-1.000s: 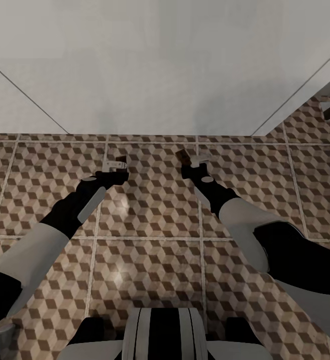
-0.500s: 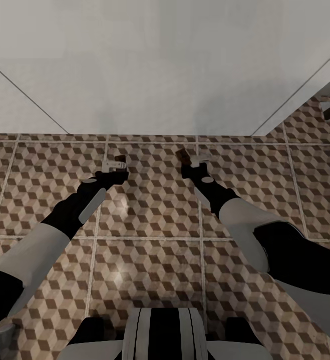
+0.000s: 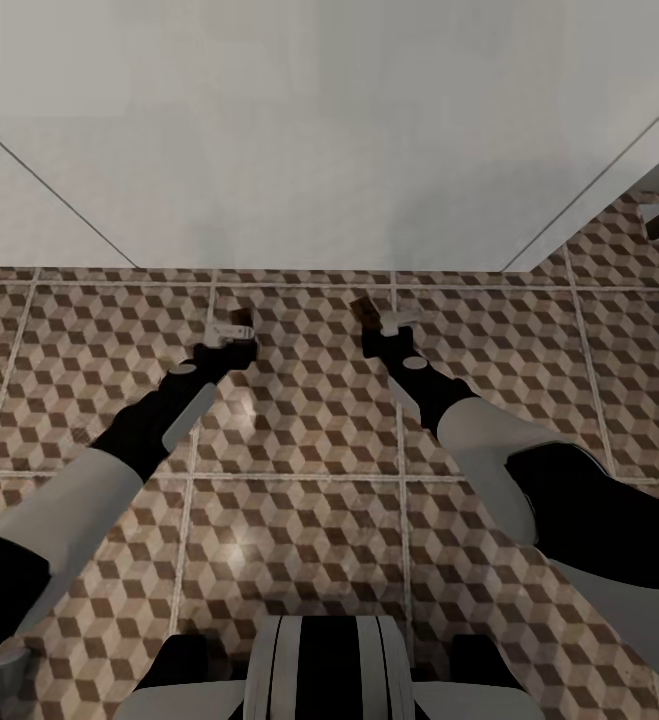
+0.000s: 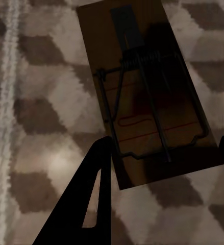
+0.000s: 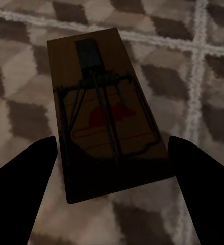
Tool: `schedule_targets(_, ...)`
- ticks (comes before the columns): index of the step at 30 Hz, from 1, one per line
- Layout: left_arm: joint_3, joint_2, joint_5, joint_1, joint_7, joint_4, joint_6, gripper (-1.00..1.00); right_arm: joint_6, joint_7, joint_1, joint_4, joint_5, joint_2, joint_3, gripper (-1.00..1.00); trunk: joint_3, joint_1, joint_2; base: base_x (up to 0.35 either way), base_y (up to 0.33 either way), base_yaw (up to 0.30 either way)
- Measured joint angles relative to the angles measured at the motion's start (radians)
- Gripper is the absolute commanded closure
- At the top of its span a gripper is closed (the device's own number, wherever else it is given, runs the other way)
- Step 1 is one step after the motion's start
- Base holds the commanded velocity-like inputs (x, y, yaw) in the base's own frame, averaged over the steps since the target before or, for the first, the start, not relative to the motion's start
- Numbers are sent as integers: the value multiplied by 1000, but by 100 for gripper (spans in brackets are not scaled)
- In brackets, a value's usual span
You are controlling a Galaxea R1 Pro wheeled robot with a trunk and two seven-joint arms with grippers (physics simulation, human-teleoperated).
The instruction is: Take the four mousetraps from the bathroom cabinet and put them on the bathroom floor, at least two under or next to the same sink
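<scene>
Over the cube-patterned bathroom floor (image 3: 299,520) below a white wall, the left gripper (image 3: 231,326) and right gripper (image 3: 384,320) each pinch a mousetrap (image 4: 142,97) (image 5: 106,112) low above the tiles, apparently mid-placement; the next move keeps both held as the left gripper draws back toward the robot.

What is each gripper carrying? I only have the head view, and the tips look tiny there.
Observer: In the left wrist view, a mousetrap sits between the left gripper's fingers, with its spring and wire bar facing the camera.
Operator: Is it clamped?
Observer: One finger touches its edge. Beside the other, a sliver of bathroom floor shows, so I cannot tell.
Operator: And the right?
Observer: The right gripper has a second mousetrap, with a red mark on its wood and both fingers against its long edges.
</scene>
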Motion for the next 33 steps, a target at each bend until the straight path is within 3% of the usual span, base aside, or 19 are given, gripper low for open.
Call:
schedule_targets(6,-72,-2,1,0,2,66,-132,100,-1,-1,0,2,1,0,0,100,0,0,0,0,0,0)
schedule_targets(14,-81,-20,2,0,1,195,-266,100,0,-5,0,2,1,0,2,100,0,0,0,0,0,0)
schedule_targets(33,-80,-32,0,0,-2,234,-298,100,0,-7,0,16,27,0,3,100,0,0,0,18,0,0)
